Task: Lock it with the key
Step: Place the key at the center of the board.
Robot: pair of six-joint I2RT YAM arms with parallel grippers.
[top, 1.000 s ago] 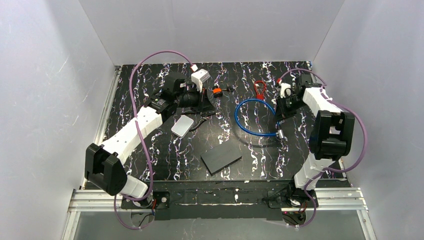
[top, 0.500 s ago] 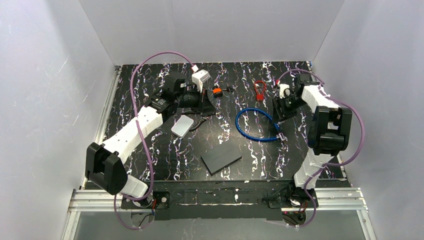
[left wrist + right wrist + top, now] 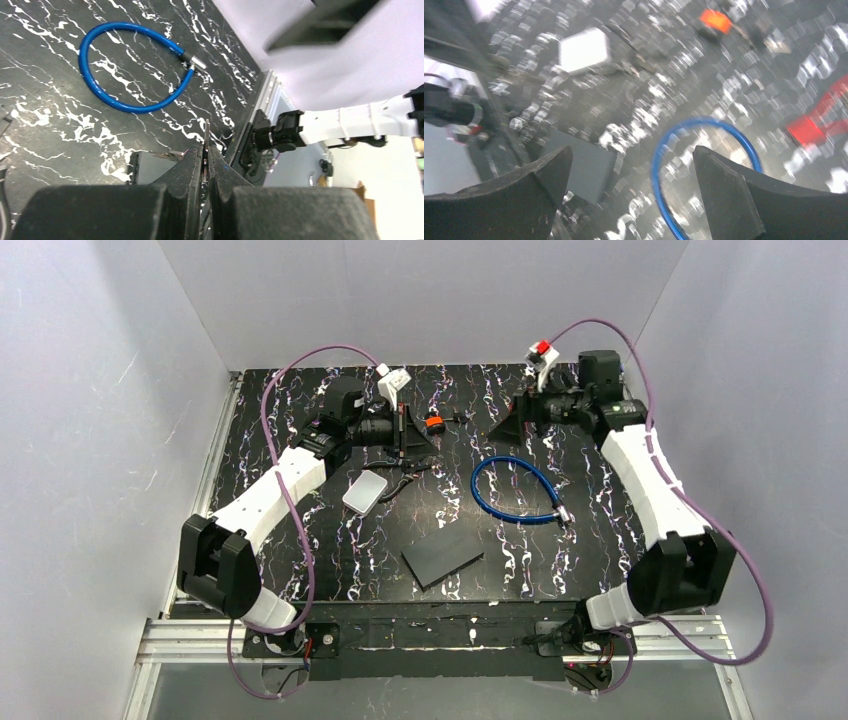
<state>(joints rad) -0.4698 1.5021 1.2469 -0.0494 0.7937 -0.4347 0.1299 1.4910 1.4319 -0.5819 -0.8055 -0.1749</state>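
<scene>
Lock (image 3: pixel 476 486), a loose blue loop lying flat on the desk (image 3: pixel 340 562) just right of and beyond the dark slab (image 3: pixel 442 555), looks light, floppy and slick-sheathed, so take it at the stiff metal end piece (image 3: pixel 563 512); left gripper (image 3: pixel 403 432) pinched together, right gripper (image 3: pixel 630 152) spread wide, empty.
</scene>
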